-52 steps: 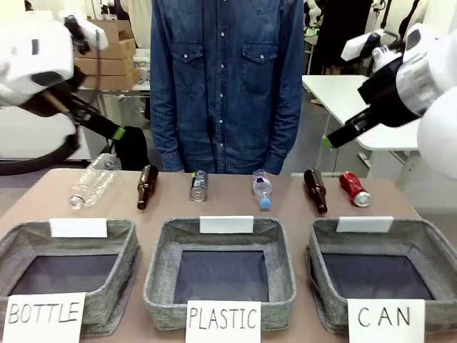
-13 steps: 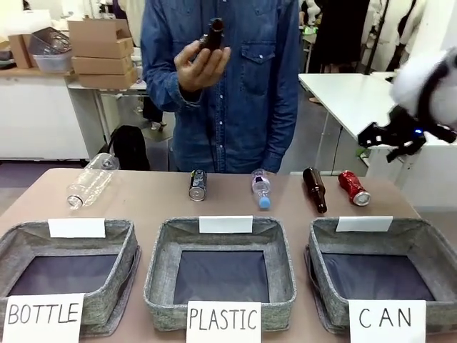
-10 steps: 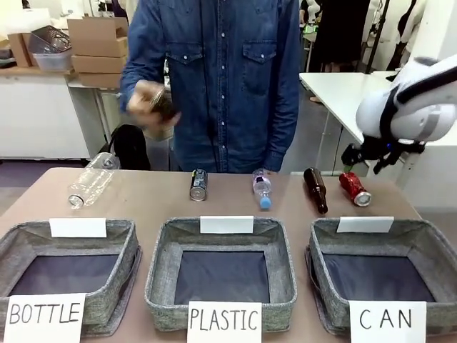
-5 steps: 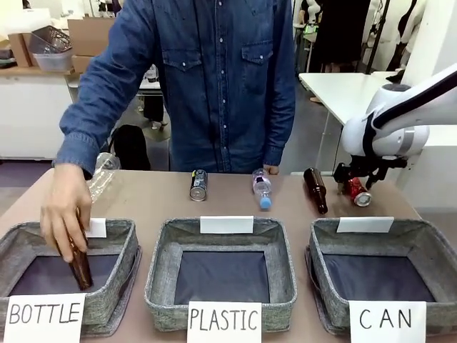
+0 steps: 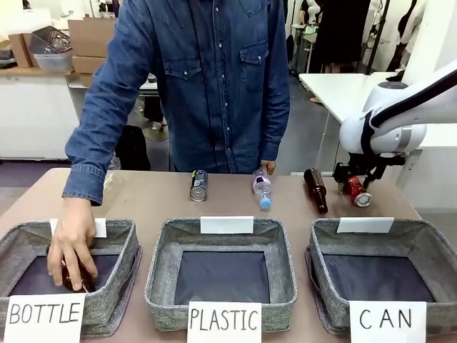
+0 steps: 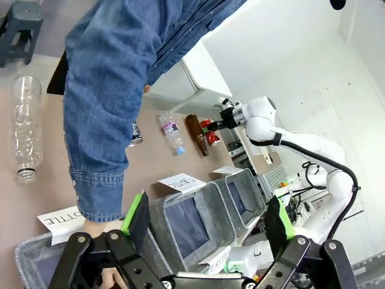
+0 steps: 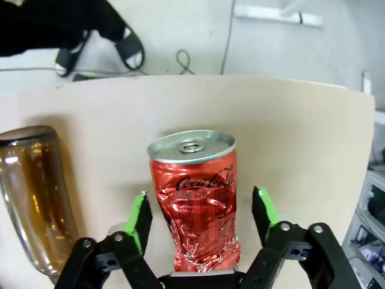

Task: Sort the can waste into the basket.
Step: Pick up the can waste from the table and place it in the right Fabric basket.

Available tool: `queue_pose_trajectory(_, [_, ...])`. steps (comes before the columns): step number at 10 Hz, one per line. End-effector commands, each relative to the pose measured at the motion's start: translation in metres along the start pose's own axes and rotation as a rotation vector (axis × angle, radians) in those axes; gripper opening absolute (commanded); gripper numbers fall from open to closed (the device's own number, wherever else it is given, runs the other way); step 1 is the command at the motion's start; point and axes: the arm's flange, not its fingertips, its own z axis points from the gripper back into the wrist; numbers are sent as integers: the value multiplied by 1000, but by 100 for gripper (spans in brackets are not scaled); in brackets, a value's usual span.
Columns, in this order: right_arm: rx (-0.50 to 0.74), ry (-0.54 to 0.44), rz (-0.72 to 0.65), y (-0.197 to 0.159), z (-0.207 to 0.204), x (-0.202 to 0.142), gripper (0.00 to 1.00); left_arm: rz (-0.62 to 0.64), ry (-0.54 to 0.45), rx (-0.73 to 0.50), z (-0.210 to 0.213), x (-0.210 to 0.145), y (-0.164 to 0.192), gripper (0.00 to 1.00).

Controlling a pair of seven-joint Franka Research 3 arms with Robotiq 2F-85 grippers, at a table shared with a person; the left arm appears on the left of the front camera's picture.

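The crushed red can [image 5: 355, 190] lies at the table's far right, beside a brown bottle [image 5: 315, 189]. My right gripper [image 5: 354, 180] is down over it. In the right wrist view the green pads [image 7: 140, 220] stand on either side of the red can [image 7: 194, 198] with small gaps, so the gripper is open around it. A dark can [image 5: 198, 185] lies at the far middle. The grey basket [image 5: 437, 251] signed "CAN" sits at the front right, with nothing in it. My left gripper [image 6: 207, 220] hangs open high over the table's left side.
A person's hand [image 5: 70, 246] presses a brown bottle [image 5: 73, 277] into the bin signed "BOTTLE" [image 5: 118, 232]. The bin signed "PLASTIC" [image 5: 278, 239] sits in the middle. A small plastic bottle [image 5: 262, 189] and a clear bottle [image 6: 27, 129] lie along the far side.
The person's hand has pushed the brown bottle lower into the BOTTLE bin. My right gripper has stayed low around the red can.
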Motion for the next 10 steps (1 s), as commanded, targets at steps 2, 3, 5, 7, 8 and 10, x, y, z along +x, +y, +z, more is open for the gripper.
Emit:
queue_pose_trajectory(2, [-44, 19, -19, 5, 5, 2, 35, -24, -11, -18, -2, 1, 0, 100])
queue_pose_trajectory(3, [-43, 21, -21, 4, 5, 2, 0, -24, -11, -18, -2, 1, 0, 100])
queue_pose_trajectory(5, [-45, 25, -19, 3, 5, 2, 0, -24, -11, -18, -2, 1, 0, 100])
queue_pose_trajectory(7, [-34, 10, -34, 2, 5, 2, 24, -24, -11, -18, -2, 1, 0, 100])
queue_pose_trajectory(8, [-42, 0, -25, 2, 7, 2, 24, -24, -11, -18, -2, 1, 0, 100])
queue_pose_trajectory(10, [-48, -7, -29, 0, 12, 2, 24, -24, -11, -18, -2, 1, 0, 100])
